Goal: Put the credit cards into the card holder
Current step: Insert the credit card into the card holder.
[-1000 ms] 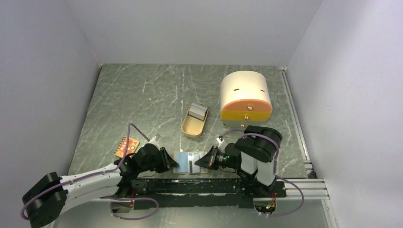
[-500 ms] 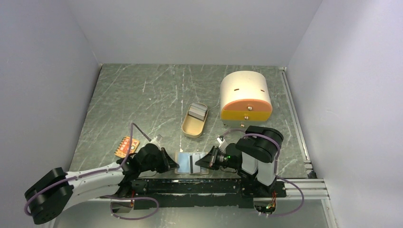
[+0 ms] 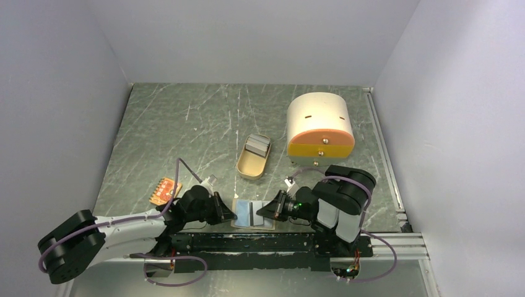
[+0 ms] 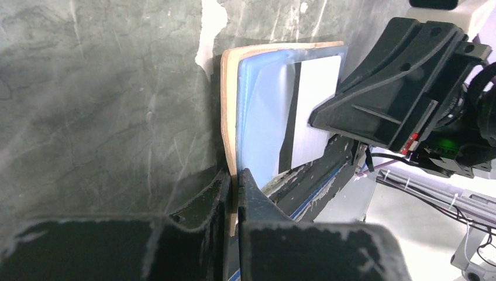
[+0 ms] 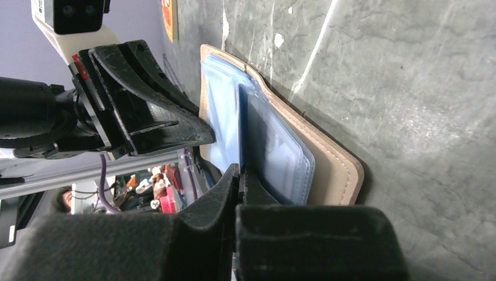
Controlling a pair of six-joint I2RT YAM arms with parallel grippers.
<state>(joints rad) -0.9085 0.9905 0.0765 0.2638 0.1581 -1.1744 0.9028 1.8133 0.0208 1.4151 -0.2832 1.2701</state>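
The beige-tan card holder (image 3: pixel 238 211) lies open at the near table edge between both grippers. My left gripper (image 4: pixel 236 182) is shut on its tan left edge (image 4: pixel 227 117). A light blue surface (image 4: pixel 263 123) fills the holder's inside; I cannot tell card from pocket. My right gripper (image 5: pixel 240 174) is shut on the whitish-grey card with a dark stripe (image 4: pixel 316 105), which lies over the blue inside. In the right wrist view the card shows edge-on (image 5: pixel 241 129) above the holder's clear pockets (image 5: pixel 281 152) and tan cover (image 5: pixel 336 170).
An oval tan tin tray (image 3: pixel 247 166) with a grey piece in it stands mid-table. A large cream box with an orange front (image 3: pixel 319 124) is at the back right. An orange-red dotted piece (image 3: pixel 164 190) lies at the left. A black rail (image 3: pixel 260 241) runs along the near edge.
Both grippers and the open card holder have shifted slightly to the right. The left arm has swung in closer. The left gripper has closed; the right one has stayed shut.
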